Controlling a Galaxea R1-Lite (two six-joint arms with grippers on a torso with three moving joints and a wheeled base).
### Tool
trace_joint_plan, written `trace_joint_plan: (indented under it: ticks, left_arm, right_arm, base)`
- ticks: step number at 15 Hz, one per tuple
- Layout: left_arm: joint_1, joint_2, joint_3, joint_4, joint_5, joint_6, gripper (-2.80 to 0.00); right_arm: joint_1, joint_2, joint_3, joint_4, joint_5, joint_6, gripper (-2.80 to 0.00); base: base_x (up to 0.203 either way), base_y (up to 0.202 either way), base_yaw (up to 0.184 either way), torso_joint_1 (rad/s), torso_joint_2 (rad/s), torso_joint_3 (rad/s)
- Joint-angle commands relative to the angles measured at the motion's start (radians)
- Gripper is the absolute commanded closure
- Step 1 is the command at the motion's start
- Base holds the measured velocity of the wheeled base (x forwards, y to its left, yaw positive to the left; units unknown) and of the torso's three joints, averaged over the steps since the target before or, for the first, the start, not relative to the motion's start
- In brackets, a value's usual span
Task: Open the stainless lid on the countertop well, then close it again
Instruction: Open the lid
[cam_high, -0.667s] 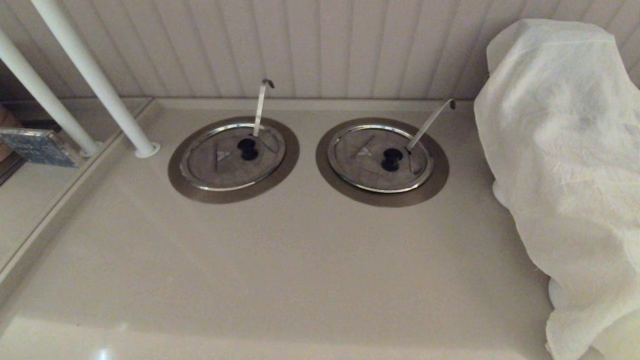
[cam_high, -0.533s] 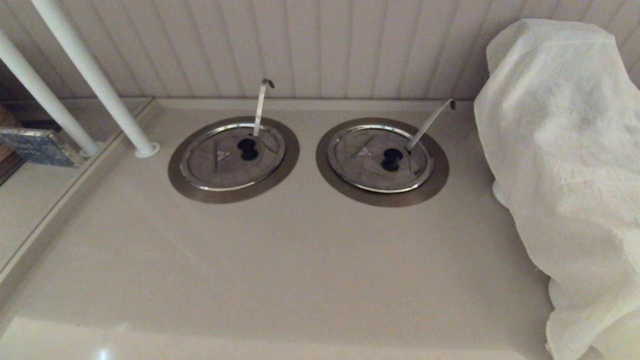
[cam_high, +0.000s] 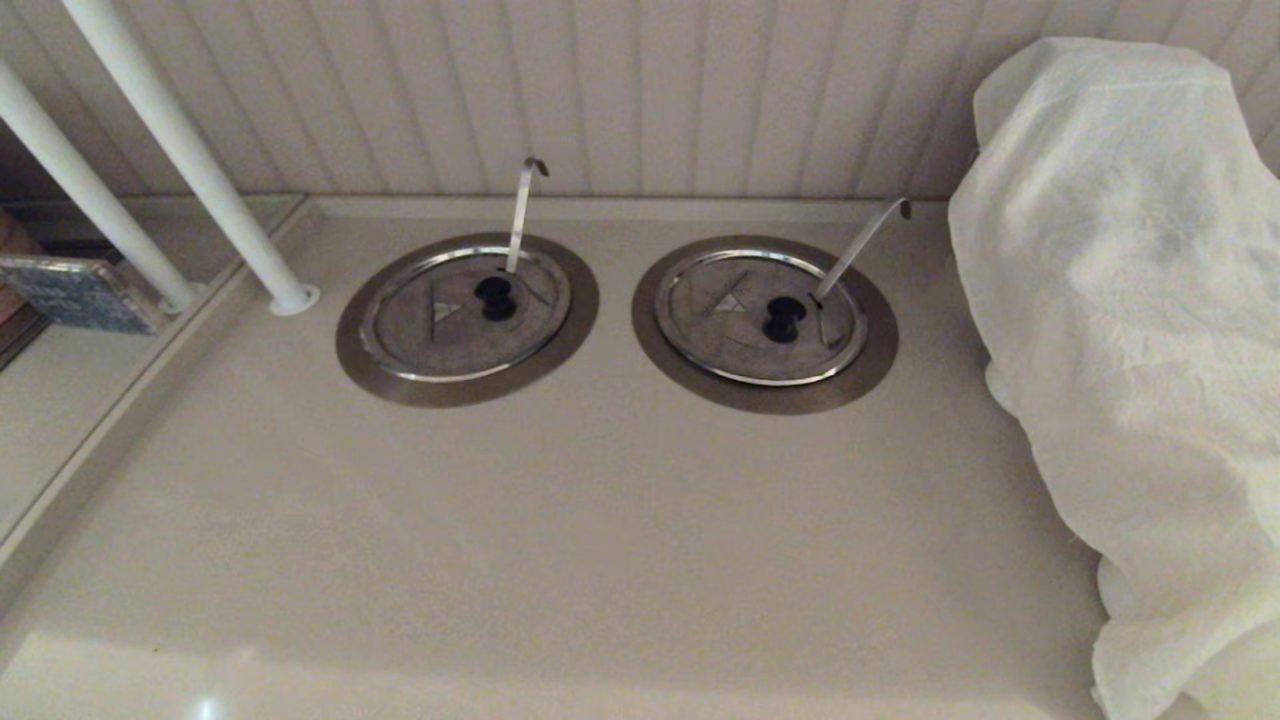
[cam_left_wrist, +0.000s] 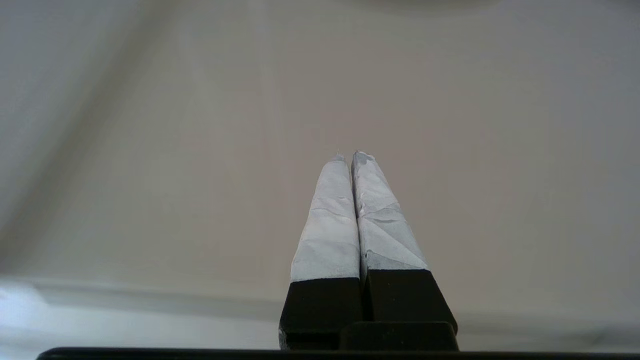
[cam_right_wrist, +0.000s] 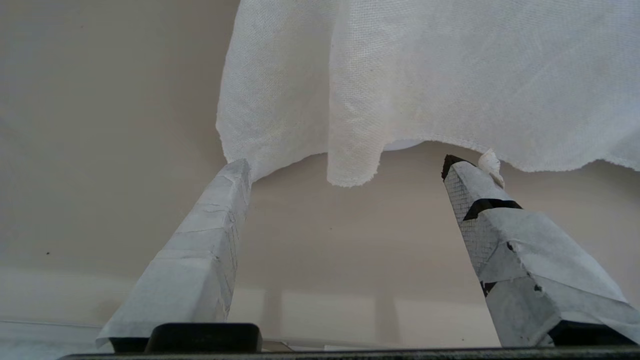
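Note:
The stainless lid (cam_high: 465, 312) lies flat and closed on the countertop well (cam_high: 362, 365), at the back left of the beige counter. Its black knob (cam_high: 495, 297) sits near the centre, and the near-upright ladle handle (cam_high: 522, 210) rises through its notch. Neither arm shows in the head view. My left gripper (cam_left_wrist: 348, 154) is shut with nothing in it, over bare counter. My right gripper (cam_right_wrist: 345, 167) is open and empty, facing the hanging edge of a white cloth (cam_right_wrist: 425, 75).
A twin lid (cam_high: 760, 315) with a far-leaning ladle handle (cam_high: 860, 243) sits in its own ring to the right. The white cloth (cam_high: 1130, 330) drapes a bulky shape at the right. Two white poles (cam_high: 190, 160) stand at the back left, beside a lower ledge.

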Motion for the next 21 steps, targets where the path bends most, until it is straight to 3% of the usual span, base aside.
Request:
trace_joint_plan:
  ticks: [1, 3, 7, 12, 15, 19, 21]
  left_arm:
    - [0.001, 0.049, -0.232, 0.065, -0.002, -0.001, 0.0]
    - [0.002, 0.205, -0.406, 0.148, -0.018, -0.004, 0.0]
    - [0.003, 0.627, -0.585, 0.169, -0.036, -0.019, 0.0]
    - [-0.005, 1.094, -0.733, -0.127, 0.009, -0.045, 0.0]
    - [-0.029, 1.304, -0.976, -0.204, 0.028, -0.051, 0.0]
    - [-0.174, 1.576, -1.231, -0.25, 0.034, -0.055, 0.0]
    - [-0.216, 1.698, -1.297, -0.294, 0.036, -0.055, 0.0]
  right_arm:
    - [0.0, -0.002, 0.002, 0.0, 0.0, 0.0, -2.8]
    - [0.0, -0.002, 0.002, 0.0, 0.0, 0.0, -2.8]
    - [0.0, -0.002, 0.002, 0.0, 0.002, 0.0, -2.8]
    - [0.0, -0.002, 0.002, 0.0, 0.001, 0.0, -2.8]
    - [0.0, -0.002, 0.002, 0.0, 0.0, 0.0, -2.8]
    - [0.0, -0.002, 0.002, 0.0, 0.002, 0.0, -2.8]
    - [0.0, -0.002, 0.002, 0.0, 0.0, -0.002, -2.8]
  base:
    - [0.0, 0.0, 0.0, 0.0, 0.0, 0.0]
    - [0.0, 0.0, 0.0, 0.0, 0.0, 0.0]
    - [0.0, 0.0, 0.0, 0.0, 0.0, 0.0]
    - [0.0, 0.0, 0.0, 0.0, 0.0, 0.0]
    - [0.0, 0.0, 0.0, 0.0, 0.0, 0.0]
    - [0.0, 0.0, 0.0, 0.0, 0.0, 0.0]
    - [0.0, 0.0, 0.0, 0.0, 0.0, 0.0]
